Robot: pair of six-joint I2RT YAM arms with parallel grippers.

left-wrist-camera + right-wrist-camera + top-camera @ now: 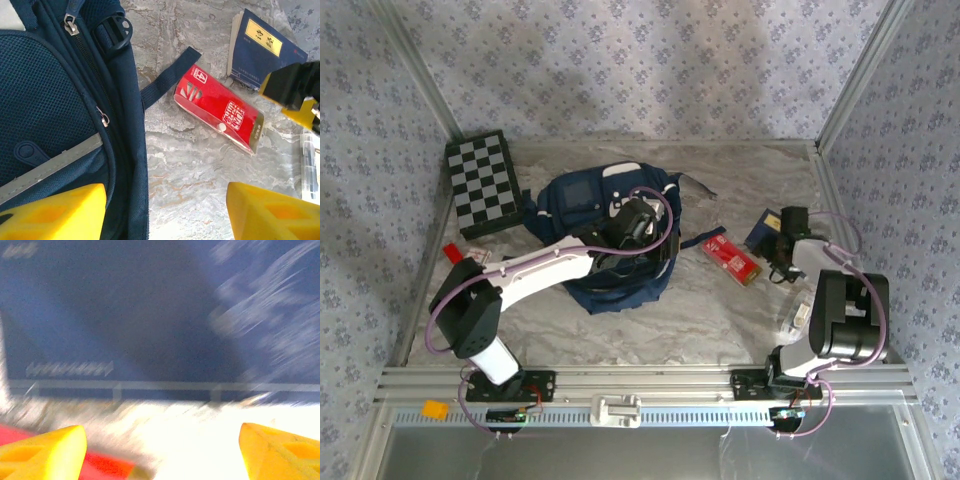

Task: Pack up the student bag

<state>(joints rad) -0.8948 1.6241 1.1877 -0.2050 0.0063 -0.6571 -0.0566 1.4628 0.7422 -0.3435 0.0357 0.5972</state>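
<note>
Top external view: the student bag [582,205] lies at the middle of the grey table [720,320], a chequered board [482,184] just beside it at 10 o'clock; the left arm reaches from its base at 7 o'clock up over the bag, and the left gripper [638,222] hangs above the bag's right half; a red packet [732,257] lies on the table at 3 o'clock from the bag, near it but apart; further toward 3 o'clock lies a blue book [764,231], with the right gripper [786,238] right at its edge; this view does not show how wide either pair of jaws is.

Left wrist view: the left gripper [165,192] is released, its yellow fingers [55,212] spread wide and holding nothing, one over the bag's edge, the other over bare table; the student bag [55,95] takes up the left side, with a zip pull [70,25] and a black buckle [117,30] toward 12 o'clock; a dark strap [167,82] runs from the bag toward the red packet [220,115], its end just by the packet's corner; the blue book [260,47] lies at 1 o'clock, the right gripper [295,90] overlapping its lower corner; a clear case [311,160] shows at 3 o'clock.

Right wrist view: heavily blurred; the right gripper [161,432] is released, yellow fingers [42,452] wide apart and empty; the blue book [125,315] lies toward 12 o'clock, the red packet [102,465] at 7 o'clock.
</note>
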